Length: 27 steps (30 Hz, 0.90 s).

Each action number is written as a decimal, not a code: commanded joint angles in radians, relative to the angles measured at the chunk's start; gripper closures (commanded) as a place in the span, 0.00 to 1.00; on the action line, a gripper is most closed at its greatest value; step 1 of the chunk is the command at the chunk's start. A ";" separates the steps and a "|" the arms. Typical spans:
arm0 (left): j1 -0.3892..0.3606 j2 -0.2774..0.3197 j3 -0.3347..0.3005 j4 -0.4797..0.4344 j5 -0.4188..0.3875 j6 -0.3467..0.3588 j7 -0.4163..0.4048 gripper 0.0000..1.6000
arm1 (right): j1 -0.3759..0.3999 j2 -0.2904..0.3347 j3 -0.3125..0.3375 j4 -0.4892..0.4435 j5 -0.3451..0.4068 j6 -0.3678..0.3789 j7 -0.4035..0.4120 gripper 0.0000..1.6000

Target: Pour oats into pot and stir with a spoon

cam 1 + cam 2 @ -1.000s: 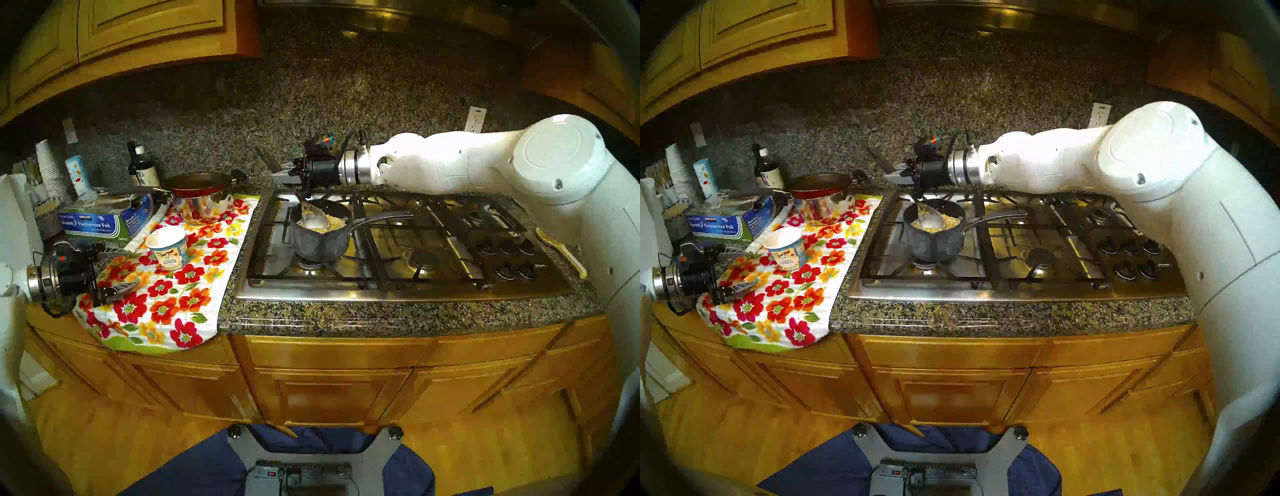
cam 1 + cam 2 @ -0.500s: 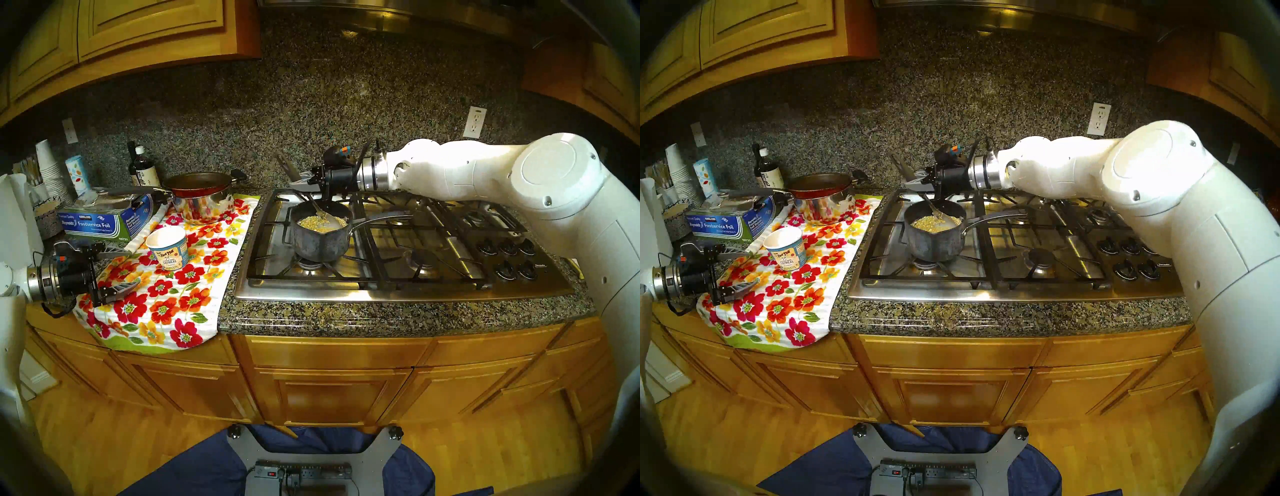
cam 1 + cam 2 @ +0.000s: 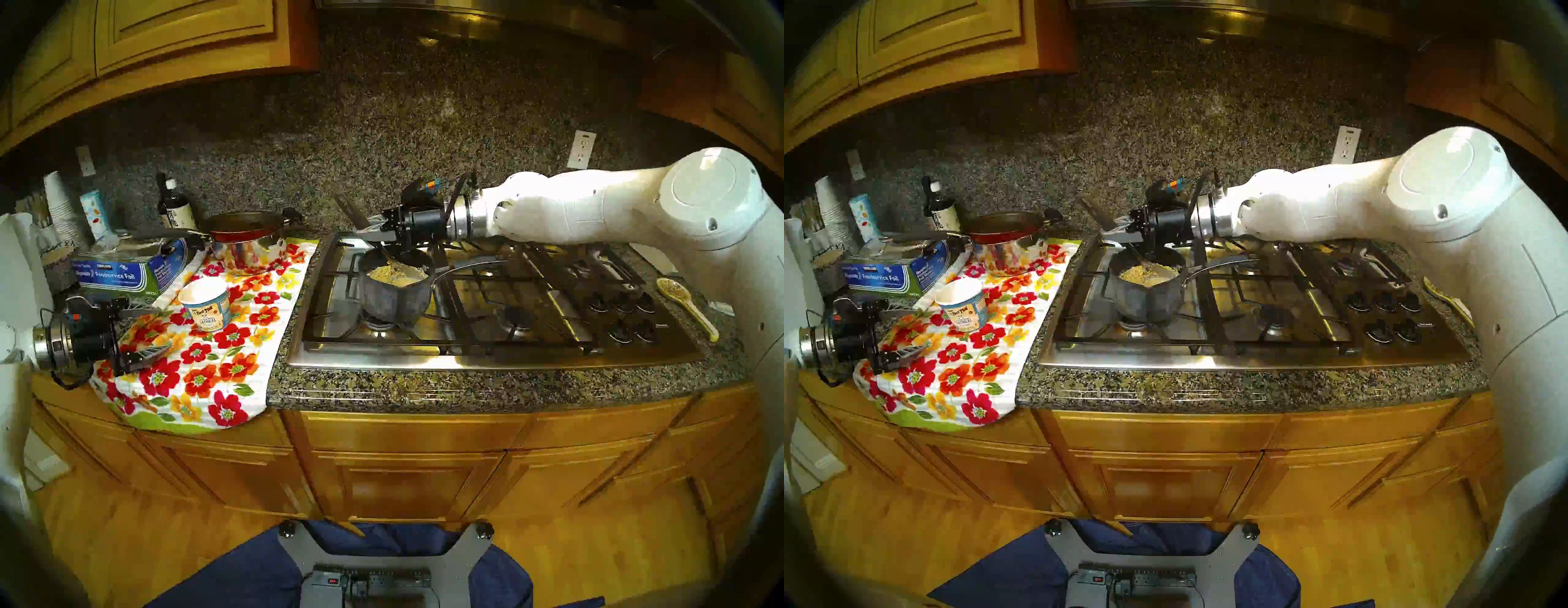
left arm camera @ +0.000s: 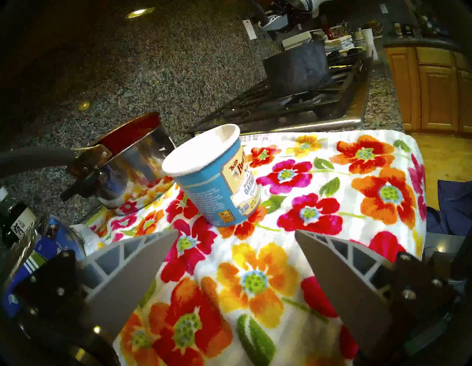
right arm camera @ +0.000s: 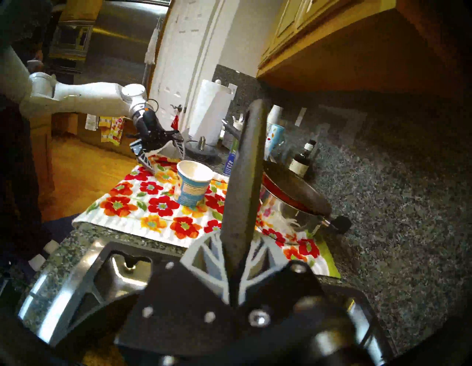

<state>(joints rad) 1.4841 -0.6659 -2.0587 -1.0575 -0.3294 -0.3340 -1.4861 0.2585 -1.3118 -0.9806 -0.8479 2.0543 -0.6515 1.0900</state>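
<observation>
The dark grey pot (image 3: 394, 297) stands on the stove's front left burner with its thin silver handle pointing right. Pale oats (image 3: 396, 274) fill its bottom. My right gripper (image 3: 369, 227) hovers just behind the pot, shut on the spoon's black handle (image 5: 245, 179). The spoon's shaft (image 3: 388, 254) slants down into the oats, and its bowl is mostly buried. The oatmeal cup (image 3: 205, 303) stands upright on the floral towel, its inside white. My left gripper (image 4: 236, 232) is open and empty, a short way left of the cup (image 4: 217, 176).
A shiny steel pot with a red pan (image 3: 246, 242) on it stands behind the cup. A foil box (image 3: 123, 271) and a bottle (image 3: 174, 208) are at the back left. A yellowish spoon rest (image 3: 687, 305) lies right of the stove knobs (image 3: 623, 314).
My right gripper has moved to the right with the spoon. The spoon's bowl, lifted clear at the pot's left a second ago, now sits down in the oats. The left arm has not moved.
</observation>
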 commanded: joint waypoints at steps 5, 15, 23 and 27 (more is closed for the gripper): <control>-0.016 0.018 -0.015 -0.014 -0.016 0.000 0.003 0.00 | 0.084 -0.055 0.055 -0.025 0.019 -0.003 -0.068 1.00; -0.016 0.018 -0.016 -0.014 -0.019 0.000 0.003 0.00 | 0.028 -0.118 0.040 0.114 0.013 0.022 -0.121 1.00; -0.016 0.019 -0.016 -0.014 -0.020 0.000 0.003 0.00 | -0.015 -0.118 0.016 0.199 0.004 0.036 -0.118 1.00; -0.016 0.019 -0.016 -0.014 -0.021 0.000 0.003 0.00 | -0.046 -0.113 0.006 0.255 -0.001 0.046 -0.085 1.00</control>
<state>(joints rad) 1.4842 -0.6659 -2.0586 -1.0575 -0.3295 -0.3341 -1.4861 0.2299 -1.4325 -0.9719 -0.6857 2.0539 -0.6060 0.9864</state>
